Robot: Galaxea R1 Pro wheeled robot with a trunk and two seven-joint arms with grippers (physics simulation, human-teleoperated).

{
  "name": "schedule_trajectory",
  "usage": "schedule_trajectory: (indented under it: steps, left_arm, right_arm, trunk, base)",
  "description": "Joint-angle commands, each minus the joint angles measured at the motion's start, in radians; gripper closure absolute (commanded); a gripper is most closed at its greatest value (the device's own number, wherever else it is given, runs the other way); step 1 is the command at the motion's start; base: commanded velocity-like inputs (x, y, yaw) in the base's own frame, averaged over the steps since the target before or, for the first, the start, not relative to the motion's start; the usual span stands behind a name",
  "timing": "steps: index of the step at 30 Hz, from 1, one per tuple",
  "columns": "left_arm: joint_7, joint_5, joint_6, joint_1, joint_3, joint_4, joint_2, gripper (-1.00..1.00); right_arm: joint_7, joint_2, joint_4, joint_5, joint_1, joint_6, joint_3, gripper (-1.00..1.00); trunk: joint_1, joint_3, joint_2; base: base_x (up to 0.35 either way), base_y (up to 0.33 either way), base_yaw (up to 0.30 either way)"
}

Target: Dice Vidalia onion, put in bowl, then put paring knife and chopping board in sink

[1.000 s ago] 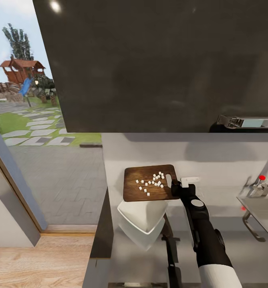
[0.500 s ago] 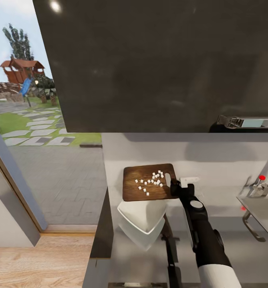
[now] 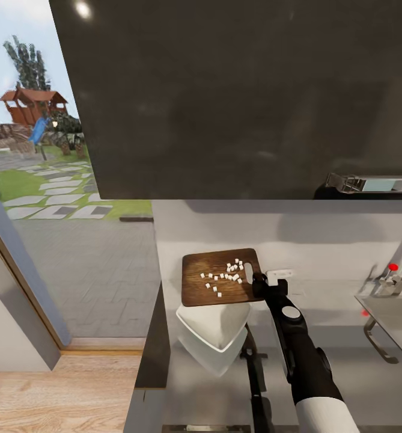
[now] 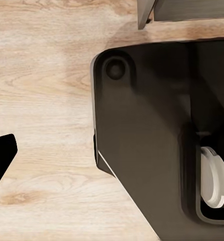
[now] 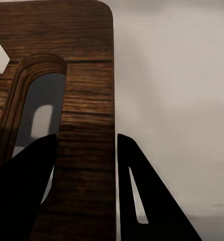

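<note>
White bowl [image 3: 213,325] empty; onion dice [image 3: 226,276] lying on chopping board [image 3: 216,279], handle slot rightward. Right gripper [image 3: 259,281] clamped on board's slotted edge.

The right arm [image 3: 303,355] is glossy black with a round grey cap near the wrist and a white segment lower down, ending in flat, tapered black fingers [image 5: 152,201]

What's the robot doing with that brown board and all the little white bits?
The right gripper has its two fingers around the handle end of the chopping board, one finger in the slot. Diced onion lies scattered on the board. The white bowl sits just in front of the board on the countertop, with no onion in it.
</note>
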Motion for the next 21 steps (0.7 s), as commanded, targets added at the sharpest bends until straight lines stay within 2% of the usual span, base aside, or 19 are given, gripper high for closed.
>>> schedule_trajectory:
  steps: [1, 5, 9, 17, 21]
  left_arm:
    - [0.004, 0.001, -0.001, 0.0, -0.006, -0.001, 0.001, -1.0]
    - [0.004, 0.001, -0.001, 0.0, -0.006, 0.001, 0.001, -1.0]
    - [0.004, 0.001, -0.001, 0.0, -0.006, 0.002, 0.001, -1.0]
    - [0.004, 0.001, -0.001, 0.0, -0.006, 0.003, 0.001, -1.0]
    - [0.004, 0.001, -0.001, 0.0, -0.006, 0.003, 0.001, -1.0]
  right_arm:
    - [0.008, 0.001, -0.002, 0.01, -0.001, 0.004, -0.003, 1.0]
    - [0.008, 0.001, 0.001, 0.01, -0.001, -0.01, -0.004, 1.0]
    - [0.008, 0.001, 0.02, 0.01, -0.001, -0.056, -0.004, 1.0]
    - [0.008, 0.001, 0.026, 0.01, -0.001, -0.069, -0.004, 1.0]
    - [0.008, 0.001, 0.034, 0.01, -0.001, -0.101, -0.004, 1.0]
  trunk:
    - [0.001, -0.002, -0.002]
    - [0.001, -0.002, -0.002]
    - [0.001, -0.002, -0.002]
    - [0.001, -0.002, -0.002]
    - [0.001, -0.002, -0.002]
  base:
    - [0.0, 0.0, 0.0]
    - [0.0, 0.0, 0.0]
    - [0.0, 0.0, 0.0]
    - [0.0, 0.0, 0.0]
    - [0.0, 0.0, 0.0]
